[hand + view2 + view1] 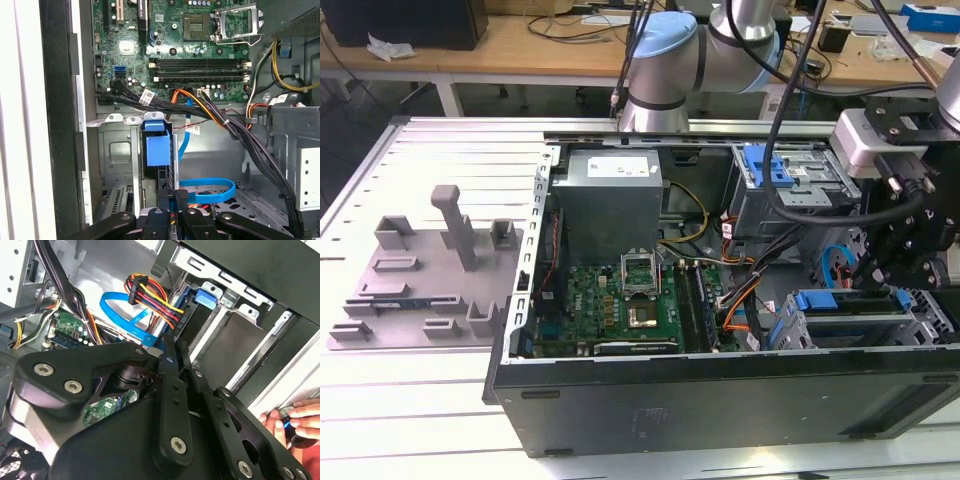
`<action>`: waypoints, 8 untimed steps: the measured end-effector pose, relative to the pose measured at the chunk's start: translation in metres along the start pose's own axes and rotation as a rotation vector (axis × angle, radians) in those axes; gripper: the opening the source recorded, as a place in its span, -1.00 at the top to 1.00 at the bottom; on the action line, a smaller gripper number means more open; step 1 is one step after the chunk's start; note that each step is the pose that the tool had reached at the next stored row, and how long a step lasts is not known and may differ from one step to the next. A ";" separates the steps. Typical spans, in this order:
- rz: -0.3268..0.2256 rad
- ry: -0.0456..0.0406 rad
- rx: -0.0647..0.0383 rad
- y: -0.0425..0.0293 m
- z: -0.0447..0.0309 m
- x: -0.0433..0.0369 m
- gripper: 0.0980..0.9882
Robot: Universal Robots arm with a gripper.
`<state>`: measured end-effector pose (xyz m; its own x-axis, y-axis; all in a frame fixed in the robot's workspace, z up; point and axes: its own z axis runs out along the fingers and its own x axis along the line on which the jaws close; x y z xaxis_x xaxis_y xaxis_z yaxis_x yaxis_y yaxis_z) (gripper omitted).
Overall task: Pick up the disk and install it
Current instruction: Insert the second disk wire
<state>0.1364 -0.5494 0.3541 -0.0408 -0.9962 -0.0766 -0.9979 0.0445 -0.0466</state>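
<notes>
The disk, with its bright blue carrier frame, sits in a slot of the metal drive cage at the exterior view's right, inside the open computer case. In the first wrist view the disk's blue end stands between the cage walls. My gripper hangs just above the cage. Its black fingers come together at the disk's near end in both wrist views, gripper and gripper, closed on its carrier frame. The blue tab of the disk lies beyond the fingertips.
Black and orange cable bundles and a blue flat cable run close beside the cage. The motherboard and grey power supply fill the case's middle. A person's hands hold a small black object beyond the case. A grey fixture tray lies outside.
</notes>
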 end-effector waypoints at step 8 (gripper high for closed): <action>-0.003 0.0002 0.000 -0.0006 0.0049 0.0006 0.86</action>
<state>0.1373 -0.5496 0.3491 -0.0381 -0.9964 -0.0763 -0.9980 0.0417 -0.0467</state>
